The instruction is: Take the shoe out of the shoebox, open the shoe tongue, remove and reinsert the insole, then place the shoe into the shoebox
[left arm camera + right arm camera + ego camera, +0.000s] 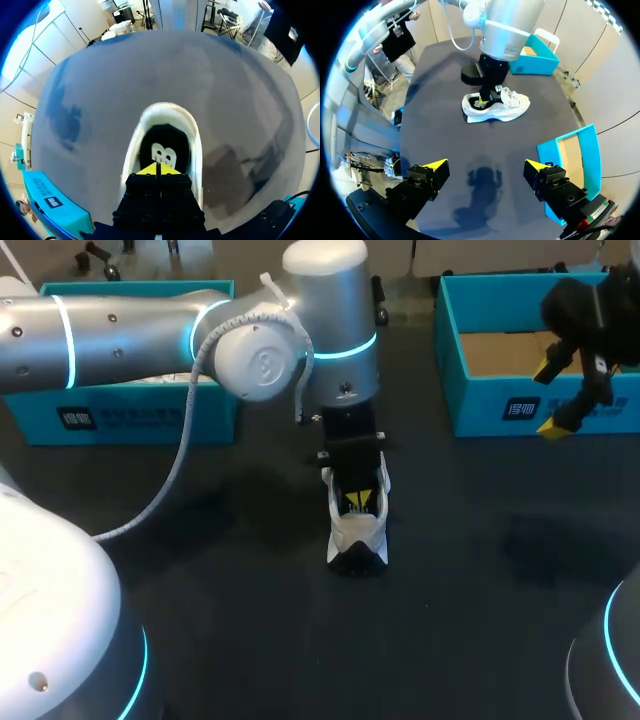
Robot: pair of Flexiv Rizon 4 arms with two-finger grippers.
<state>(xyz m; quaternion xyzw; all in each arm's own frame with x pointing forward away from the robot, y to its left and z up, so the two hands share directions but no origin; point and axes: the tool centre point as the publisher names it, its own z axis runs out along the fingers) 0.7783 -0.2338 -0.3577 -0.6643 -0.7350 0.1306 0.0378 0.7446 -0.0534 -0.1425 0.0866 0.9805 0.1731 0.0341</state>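
Down inside the shoe [196, 150], our left and right wrist views both show the dark insole [165, 142] with its pale mark. Our left gripper [158, 169] sits just above it, the yellow tips pressed together. We cannot tell from here whether they nip the insole's edge.

From above, the left arm [120, 335] crosses to the middle of the dark table [200, 570] and drops straight into the shoe's mouth, hiding most of the opening. The right wrist view gives us the side: the white shoe stands upright on its sole, laces on the far side of the left gripper, which enters at the collar.

Our right gripper [485, 165] hangs well apart from the shoe, its fingers spread wide with only bare table between them. In the head view it hovers at the front wall of the open teal shoebox [500, 405], whose brown floor shows behind it. A second teal box [130, 415] lies on the left side of the table, partly covered by the left arm. Neither box touches the shoe.
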